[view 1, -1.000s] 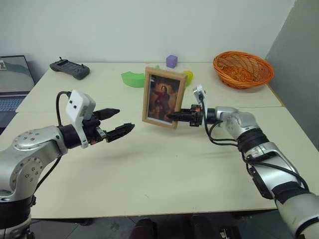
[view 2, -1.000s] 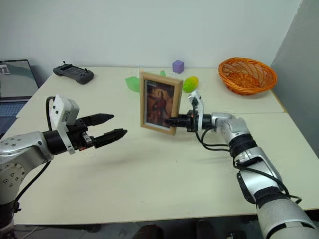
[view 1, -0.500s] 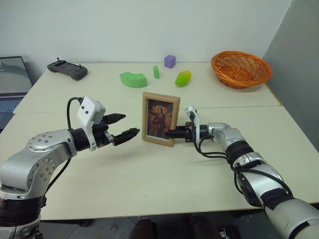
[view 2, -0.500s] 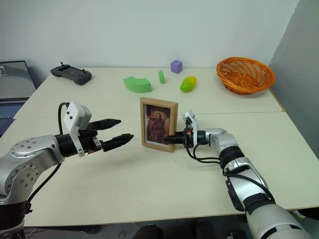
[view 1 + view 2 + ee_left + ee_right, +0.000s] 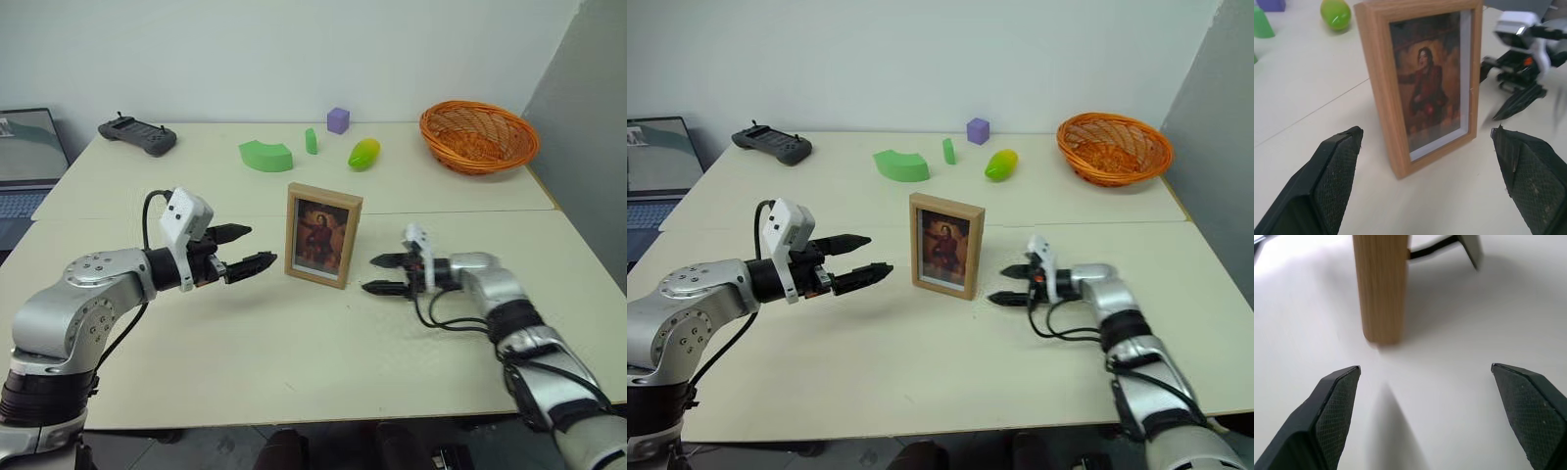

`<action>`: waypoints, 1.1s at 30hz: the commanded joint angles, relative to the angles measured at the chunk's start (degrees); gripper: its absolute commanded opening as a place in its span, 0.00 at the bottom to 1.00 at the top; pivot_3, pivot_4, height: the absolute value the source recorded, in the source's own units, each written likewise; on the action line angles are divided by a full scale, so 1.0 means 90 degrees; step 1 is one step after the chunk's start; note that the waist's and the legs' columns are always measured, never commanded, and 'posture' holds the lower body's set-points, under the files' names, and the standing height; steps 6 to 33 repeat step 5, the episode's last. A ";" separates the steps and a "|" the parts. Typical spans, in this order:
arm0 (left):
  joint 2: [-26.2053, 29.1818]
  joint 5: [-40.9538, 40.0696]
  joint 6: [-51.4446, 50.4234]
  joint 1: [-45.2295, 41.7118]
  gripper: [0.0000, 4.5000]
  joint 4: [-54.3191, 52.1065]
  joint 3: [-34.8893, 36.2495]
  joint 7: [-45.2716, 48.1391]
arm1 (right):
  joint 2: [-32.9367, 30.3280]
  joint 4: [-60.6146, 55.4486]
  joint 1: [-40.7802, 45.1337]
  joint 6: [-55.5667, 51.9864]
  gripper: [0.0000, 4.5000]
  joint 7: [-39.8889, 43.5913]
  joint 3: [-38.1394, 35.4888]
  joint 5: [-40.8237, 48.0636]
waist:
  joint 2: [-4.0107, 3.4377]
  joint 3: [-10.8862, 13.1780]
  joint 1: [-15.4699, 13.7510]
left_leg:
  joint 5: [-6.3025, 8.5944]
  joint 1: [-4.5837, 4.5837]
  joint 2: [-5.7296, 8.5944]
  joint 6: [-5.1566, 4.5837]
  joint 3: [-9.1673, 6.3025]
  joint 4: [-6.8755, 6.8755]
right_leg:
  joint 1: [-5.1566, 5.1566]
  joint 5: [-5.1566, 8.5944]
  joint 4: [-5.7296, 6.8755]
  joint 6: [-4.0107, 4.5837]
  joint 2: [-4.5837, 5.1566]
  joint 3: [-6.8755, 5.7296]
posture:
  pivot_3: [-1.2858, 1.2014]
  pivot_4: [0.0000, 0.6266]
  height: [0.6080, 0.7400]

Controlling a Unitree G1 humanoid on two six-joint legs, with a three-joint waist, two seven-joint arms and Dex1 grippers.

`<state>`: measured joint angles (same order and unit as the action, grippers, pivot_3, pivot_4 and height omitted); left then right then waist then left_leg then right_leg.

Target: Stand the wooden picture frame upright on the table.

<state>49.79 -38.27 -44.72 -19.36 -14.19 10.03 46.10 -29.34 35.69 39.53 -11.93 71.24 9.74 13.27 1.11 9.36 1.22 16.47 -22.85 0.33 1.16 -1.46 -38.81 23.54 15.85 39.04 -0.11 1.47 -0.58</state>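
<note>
Near the middle of the table (image 5: pixel 294 362), just in front of the seam, the wooden picture frame (image 5: pixel 323 234) stands upright on its bottom edge with the portrait facing the robot. A second ago the right gripper (image 5: pixel 389 274) was pinching the frame's right edge and carrying it above the table; now it has let go and pulled back to the right, and its fingers stand wide apart with nothing between them, a clear gap separating them from the frame. The left gripper (image 5: pixel 247 248) hovers just off the frame's left side, fingers also spread wide and holding nothing, much as it did before. Since the frame holds its pose with neither gripper touching it, the task looks essentially done; what remains is probably only to draw the arms away without knocking it.

From the head views the fold-out stand (image 5: pixel 1469 249) is hidden behind the frame, so how firmly it props the frame is hard to judge. The right wrist view shows a thin black strap running from the wooden edge to the grey stand panel, cut off at the top.
</note>
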 commanded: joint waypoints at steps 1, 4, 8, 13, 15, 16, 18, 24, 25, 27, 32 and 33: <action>0.0214 0.0161 0.0151 0.0005 1.00 0.0210 0.0216 0.0207 | -0.0601 -0.2492 -0.0544 -0.1008 0.99 -0.0093 -0.0534 0.0571 | -0.0005 0.0003 0.0022 | 0.0000 0.0001 -0.0001 0.0000 -0.0001 0.0002 | 0.0000 0.0000 0.0001 0.0000 -0.0001 -0.0001 | 0.52 0.24 1.00; 0.0231 0.0238 0.0247 -0.0001 1.00 0.0409 0.0266 0.0309 | -0.0723 -0.3902 -0.0861 -0.1895 0.99 -0.0653 -0.0745 0.0862 | -0.0005 0.0003 0.0078 | 0.0001 0.0010 -0.0007 -0.0002 -0.0007 0.0004 | 0.0001 0.0000 0.0007 0.0000 -0.0012 0.0005 | 0.52 0.24 1.00; 0.0237 0.0289 0.0310 0.0013 1.00 0.0456 0.0262 0.0352 | -0.0653 -0.4279 -0.0897 -0.2293 0.99 -0.0891 -0.0860 0.1074 | -0.0005 0.0003 0.0078 | 0.0001 0.0014 -0.0009 -0.0002 -0.0011 0.0005 | 0.0000 0.0000 0.0009 0.0000 -0.0018 0.0009 | 0.52 0.24 1.00; 0.0237 0.0289 0.0310 0.0013 1.00 0.0456 0.0262 0.0352 | -0.0653 -0.4279 -0.0897 -0.2293 0.99 -0.0891 -0.0860 0.1074 | -0.0005 0.0003 0.0078 | 0.0001 0.0014 -0.0009 -0.0002 -0.0011 0.0005 | 0.0000 0.0000 0.0009 0.0000 -0.0018 0.0009 | 0.52 0.24 1.00; 0.0237 0.0289 0.0310 0.0013 1.00 0.0456 0.0262 0.0352 | -0.0653 -0.4279 -0.0897 -0.2293 0.99 -0.0891 -0.0860 0.1074 | -0.0005 0.0003 0.0078 | 0.0001 0.0014 -0.0009 -0.0002 -0.0011 0.0005 | 0.0000 0.0000 0.0009 0.0000 -0.0018 0.0009 | 0.52 0.24 1.00; 0.0237 0.0289 0.0310 0.0013 1.00 0.0456 0.0262 0.0352 | -0.0653 -0.4279 -0.0897 -0.2293 0.99 -0.0891 -0.0860 0.1074 | -0.0005 0.0003 0.0078 | 0.0001 0.0014 -0.0009 -0.0002 -0.0011 0.0005 | 0.0000 0.0000 0.0009 0.0000 -0.0018 0.0009 | 0.52 0.24 1.00; 0.0237 0.0289 0.0310 0.0013 1.00 0.0456 0.0262 0.0352 | -0.0653 -0.4279 -0.0897 -0.2293 0.99 -0.0891 -0.0860 0.1074 | -0.0005 0.0003 0.0078 | 0.0001 0.0014 -0.0009 -0.0002 -0.0011 0.0005 | 0.0000 0.0000 0.0009 0.0000 -0.0018 0.0009 | 0.52 0.24 1.00; 0.0237 0.0289 0.0310 0.0013 1.00 0.0456 0.0262 0.0352 | -0.0653 -0.4279 -0.0897 -0.2293 0.99 -0.0891 -0.0860 0.1074 | -0.0005 0.0003 0.0078 | 0.0001 0.0014 -0.0009 -0.0002 -0.0011 0.0005 | 0.0000 0.0000 0.0009 0.0000 -0.0018 0.0009 | 0.52 0.24 1.00; 0.0237 0.0289 0.0310 0.0013 1.00 0.0456 0.0262 0.0352 | -0.0653 -0.4279 -0.0897 -0.2293 0.99 -0.0891 -0.0860 0.1074 | -0.0005 0.0003 0.0078 | 0.0001 0.0014 -0.0009 -0.0002 -0.0011 0.0005 | 0.0000 0.0000 0.0009 0.0000 -0.0018 0.0009 | 0.52 0.24 1.00; 0.0237 0.0289 0.0310 0.0013 1.00 0.0456 0.0262 0.0352 | -0.0653 -0.4279 -0.0897 -0.2293 0.99 -0.0891 -0.0860 0.1074 | -0.0005 0.0003 0.0078 | 0.0001 0.0014 -0.0009 -0.0002 -0.0011 0.0005 | 0.0000 0.0000 0.0009 0.0000 -0.0018 0.0009 | 0.52 0.24 1.00; 0.0237 0.0289 0.0310 0.0013 1.00 0.0456 0.0262 0.0352 | -0.0653 -0.4279 -0.0897 -0.2293 0.99 -0.0891 -0.0860 0.1074 | -0.0005 0.0003 0.0078 | 0.0001 0.0014 -0.0009 -0.0002 -0.0011 0.0005 | 0.0000 0.0000 0.0009 0.0000 -0.0018 0.0009 | 0.52 0.24 1.00; 0.0237 0.0289 0.0310 0.0013 1.00 0.0456 0.0262 0.0352 | -0.0653 -0.4279 -0.0897 -0.2293 0.99 -0.0891 -0.0860 0.1074 | -0.0005 0.0003 0.0078 | 0.0001 0.0014 -0.0009 -0.0002 -0.0011 0.0005 | 0.0000 0.0000 0.0009 0.0000 -0.0018 0.0009 | 0.52 0.24 1.00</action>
